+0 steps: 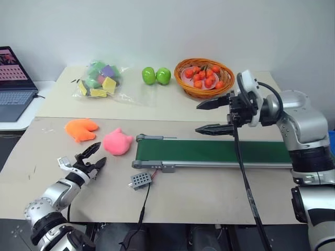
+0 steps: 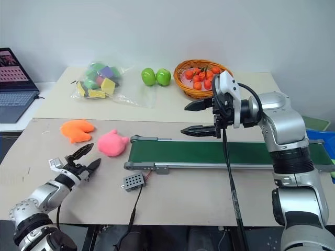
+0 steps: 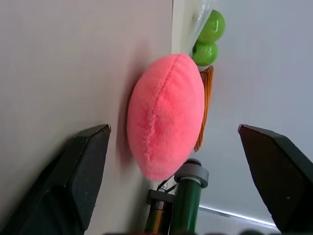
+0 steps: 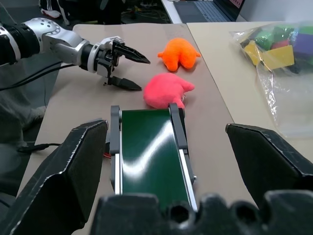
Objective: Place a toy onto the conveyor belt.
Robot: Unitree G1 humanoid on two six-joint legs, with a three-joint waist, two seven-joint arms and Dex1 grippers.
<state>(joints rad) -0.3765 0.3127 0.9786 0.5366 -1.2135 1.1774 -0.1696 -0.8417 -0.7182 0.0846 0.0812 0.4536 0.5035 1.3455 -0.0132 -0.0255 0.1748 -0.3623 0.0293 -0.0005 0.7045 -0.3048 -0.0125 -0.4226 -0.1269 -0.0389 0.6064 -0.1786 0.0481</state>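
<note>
The toy [image 1: 117, 142], a small rounded pink plush with stubby ears, lies on the tan table just beside the near end of the belt, with our open left gripper [image 1: 93, 158] short of it.

Our left fingers [image 3: 88, 161] stand spread wide and hold nothing; the toy sits framed between them, apart from both tips. We judge it light, soft and squashy, unlikely to slip or break, so we would close across its plump middle and let the pile give. Its seam runs along the bulging side. Past it starts the long dark green conveyor belt [image 1: 209, 151] in its grey metal frame. Our right gripper [image 1: 213, 116] hangs above that belt, also wide open and empty.
</note>
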